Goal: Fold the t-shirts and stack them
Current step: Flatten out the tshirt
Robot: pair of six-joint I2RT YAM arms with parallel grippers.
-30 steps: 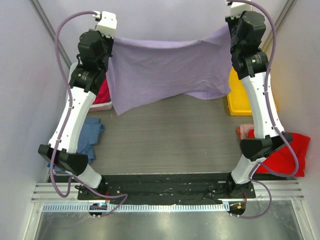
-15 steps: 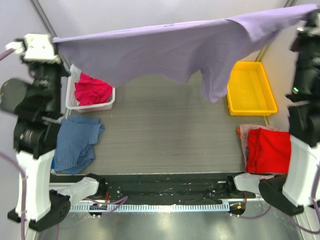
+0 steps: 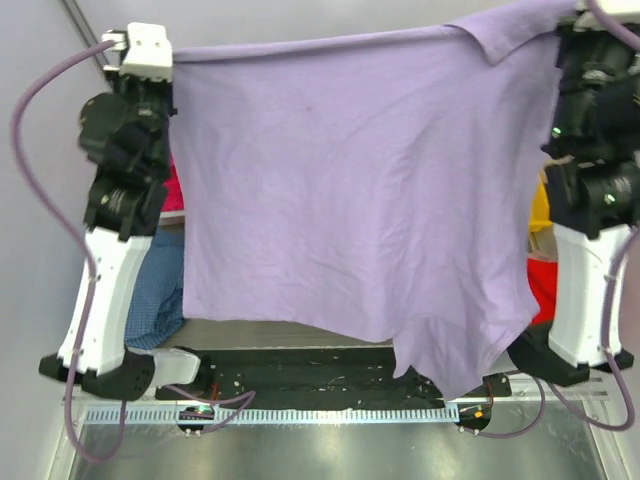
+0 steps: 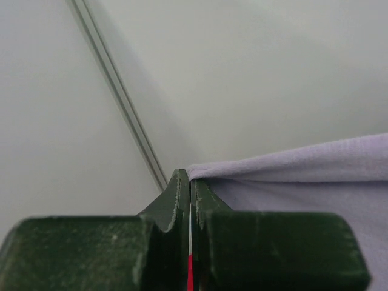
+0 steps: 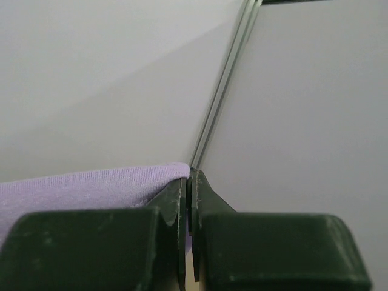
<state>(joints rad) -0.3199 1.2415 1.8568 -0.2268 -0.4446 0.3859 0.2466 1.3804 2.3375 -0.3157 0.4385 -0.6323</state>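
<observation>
The lavender-purple t-shirt [image 3: 350, 190] hangs spread like a curtain between my two raised arms and hides most of the table. My left gripper [image 3: 172, 62] is shut on its top left corner; the cloth edge [image 4: 291, 162] runs off from the closed fingertips [image 4: 190, 179]. My right gripper [image 3: 565, 28] is shut on the top right corner; the cloth [image 5: 91, 182] leaves the closed jaws [image 5: 189, 176]. A sliver of the magenta-pink t-shirt [image 3: 176, 190], the blue checked t-shirt [image 3: 160, 290] and the red t-shirt [image 3: 541, 290] show past its edges.
The yellow tray [image 3: 538, 205] peeks out beside the right arm. The white basket is hidden behind the left arm and cloth. Grey walls with a metal rail [image 4: 115, 91] stand close behind both grippers. The arm bases' black plate [image 3: 300, 375] lies below the shirt's hem.
Both arms have lifted the lavender shirt up and toward the camera. It went from stretched flat overhead to hanging down full length, now covering the table, basket and most of the tray.
</observation>
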